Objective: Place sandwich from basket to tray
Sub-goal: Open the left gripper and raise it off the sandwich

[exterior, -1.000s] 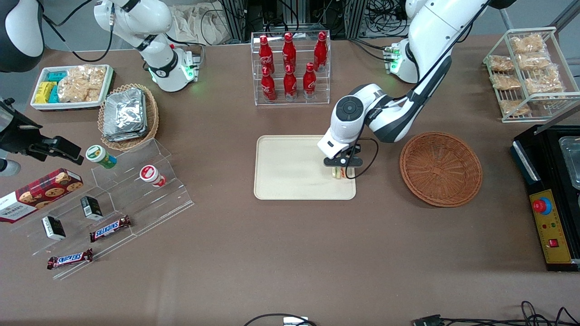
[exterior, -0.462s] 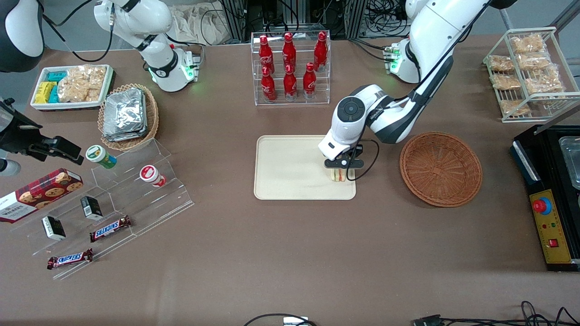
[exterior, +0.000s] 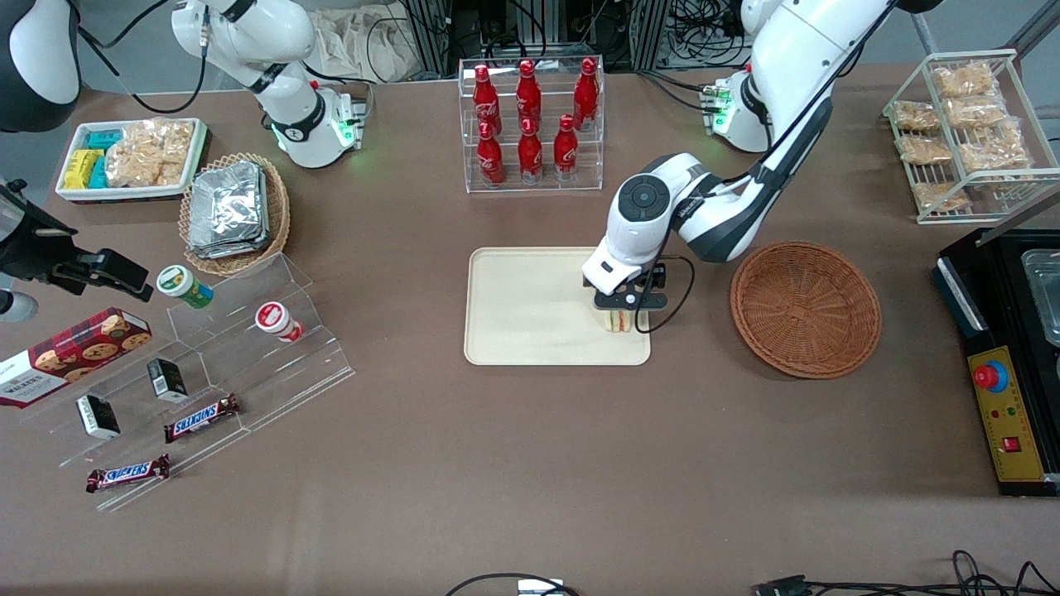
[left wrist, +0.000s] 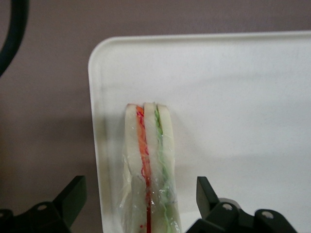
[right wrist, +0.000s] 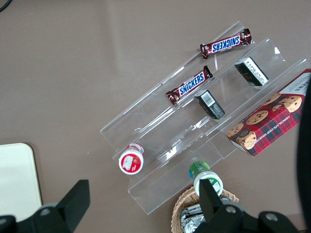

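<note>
already the sandwich (exterior: 617,320) was down on the tray (exterior: 530,331), standing on edge near the corner closest to the basket (exterior: 805,308), its red and green filling lines plain in the wrist view (left wrist: 148,170). a second earlier the gripper (exterior: 621,304) had been lower and tight about it; half a second on it had begun to lift, and by this moment it had risen a little more – its fingers (left wrist: 73,196) spread wide, well clear of the bread on both sides, holding nothing. the sandwich had not shifted between those last two looks, so the release seemed clean. the basket lay empty on the table (exterior: 497,463), toward the working arm's end.

by my reading the task itself was as good as done – what remained was only for the arm to draw up and away. the one risk i could see was the sandwich toppling, since it stood on a narrow edge just beside the tray's rim (left wrist: 95,145), though even then it would likely stay on the tray.
</note>
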`<action>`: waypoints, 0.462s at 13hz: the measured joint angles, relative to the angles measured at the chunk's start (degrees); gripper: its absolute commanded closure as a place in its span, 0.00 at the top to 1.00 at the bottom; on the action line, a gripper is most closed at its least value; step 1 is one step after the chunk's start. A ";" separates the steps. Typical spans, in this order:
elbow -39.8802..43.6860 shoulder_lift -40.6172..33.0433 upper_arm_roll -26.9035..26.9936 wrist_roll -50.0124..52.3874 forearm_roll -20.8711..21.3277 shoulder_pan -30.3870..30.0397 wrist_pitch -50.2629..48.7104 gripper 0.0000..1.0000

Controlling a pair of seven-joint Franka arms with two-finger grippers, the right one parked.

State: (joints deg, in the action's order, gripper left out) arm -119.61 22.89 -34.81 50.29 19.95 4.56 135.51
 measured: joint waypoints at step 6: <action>8.80 -17.88 5.22 -13.13 -13.19 0.09 -24.28 1.00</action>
State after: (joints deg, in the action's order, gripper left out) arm -110.80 5.01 -29.59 37.16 6.76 4.64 111.23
